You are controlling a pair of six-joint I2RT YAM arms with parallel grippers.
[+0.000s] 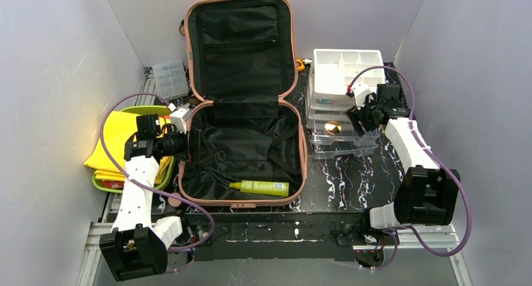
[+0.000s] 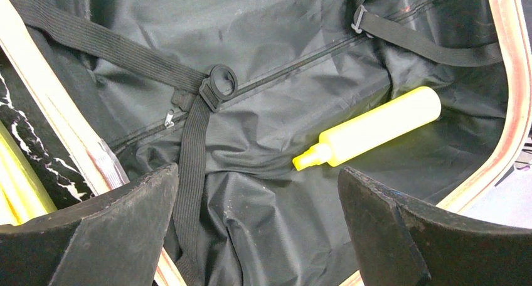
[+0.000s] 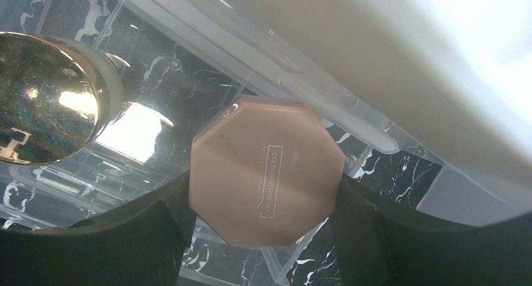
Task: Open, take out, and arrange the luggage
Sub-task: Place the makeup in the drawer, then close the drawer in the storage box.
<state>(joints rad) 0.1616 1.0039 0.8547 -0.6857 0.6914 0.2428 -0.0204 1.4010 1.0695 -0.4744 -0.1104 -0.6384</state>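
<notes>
Salmon-pink hard-shell luggage (image 1: 241,47), lying fully open, black fabric lining upward, zip-pocket lid half at the far side.

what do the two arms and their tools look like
Both are alike. The left arm and right arm have white links, black joint blocks and black bases. Each carries a loose purple cable that loops outward. The left tool and right tool each have two broad matte black fingers, scuffed pale along the edges.

Black marbled table (image 1: 351,176), open luggage (image 1: 241,145), lime tray (image 1: 143,109), clear drawers (image 1: 342,150)
</notes>
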